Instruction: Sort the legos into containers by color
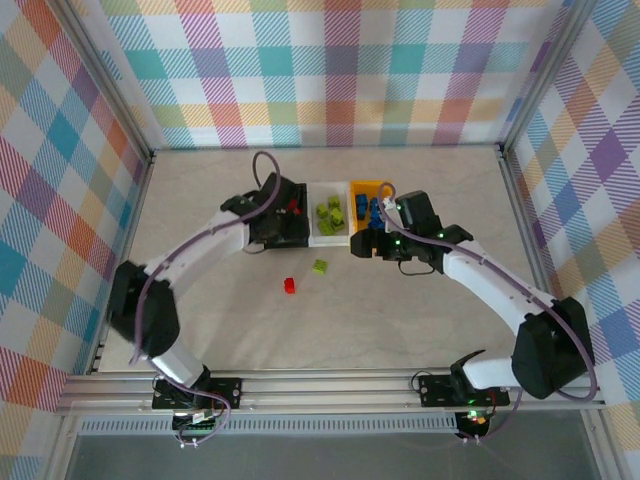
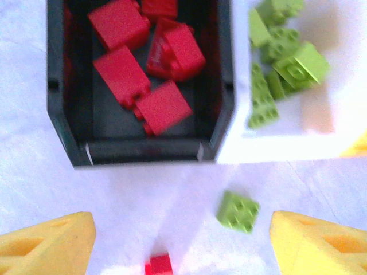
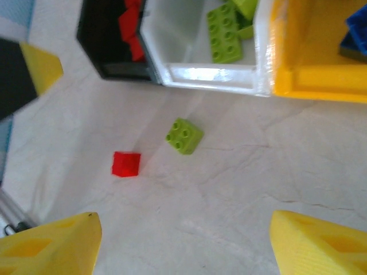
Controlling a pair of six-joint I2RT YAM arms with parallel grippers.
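Nearly done: black bin (image 2: 57, 97), white bin (image 3: 206, 77), yellow bin (image 3: 309, 80) filled by color. Remaining: red brick (image 3: 126, 164) & lime brick (image 3: 184, 136) on desk (image 3: 229, 189), ahead of left claw (image 2: 180, 229) & right claw (image 3: 183, 229), both wide open, empty.

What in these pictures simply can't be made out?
- Top view: the left arm covers most of the black bin, so its red bricks cannot be counted.
- Top view: the right arm overlaps the yellow bin; its blue bricks are too small to count.
- Right wrist view: a blue brick is cut off by the right edge.
- Left wrist view: the loose red brick is cut by the bottom edge.
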